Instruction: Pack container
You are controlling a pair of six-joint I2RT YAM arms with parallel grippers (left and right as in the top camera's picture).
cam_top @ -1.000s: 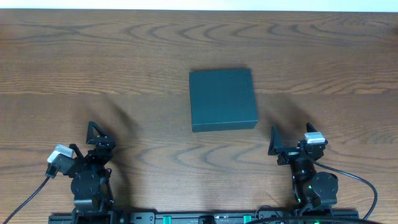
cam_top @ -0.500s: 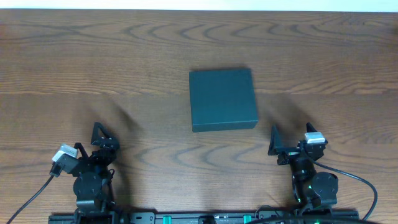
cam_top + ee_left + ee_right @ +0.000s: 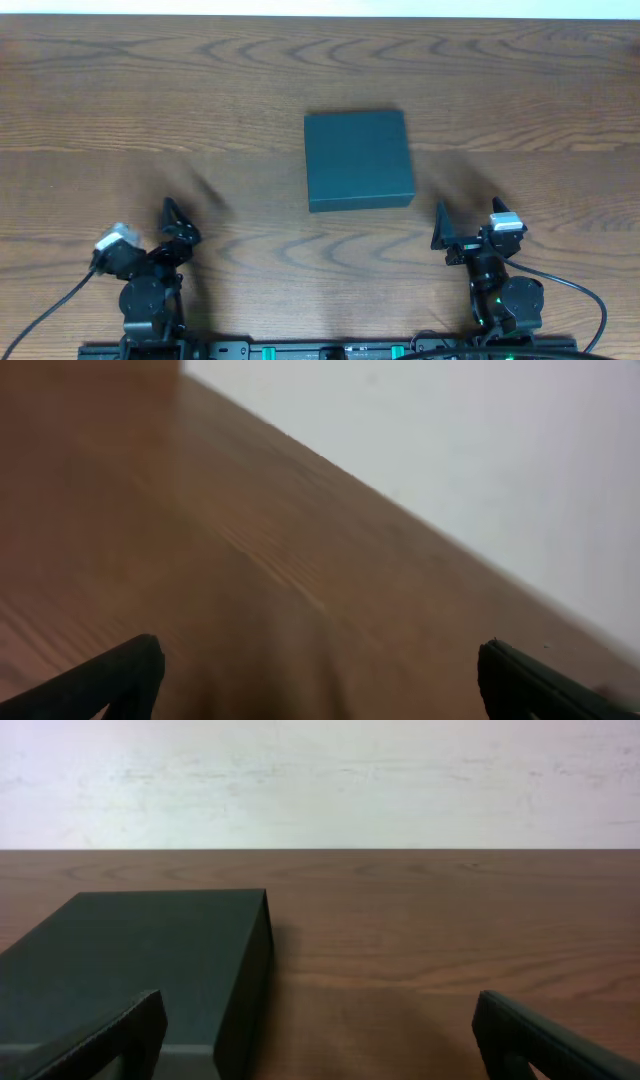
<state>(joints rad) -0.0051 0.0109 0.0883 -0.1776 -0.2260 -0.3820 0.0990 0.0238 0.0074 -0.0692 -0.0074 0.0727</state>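
The dark teal container [image 3: 359,160] lies flat with its lid closed in the middle of the wooden table. In the right wrist view the container [image 3: 150,950] fills the lower left, just ahead of the left finger [image 3: 110,1040]. My right gripper [image 3: 468,212] is open and empty, near the front edge, to the front right of the box. My left gripper [image 3: 180,222] is also open and empty, at the front left, well away from the box. The left wrist view is blurred; its open gripper [image 3: 320,680] faces only bare wood, and the container is out of that view.
The wooden table [image 3: 200,110] stretches to a white wall [image 3: 320,780] behind it. Black cables [image 3: 570,285] run from both wrist cameras down to the front edge.
My left gripper has swung to the right and turned, its wrist camera shifting rightwards. The right arm and the container have not moved.
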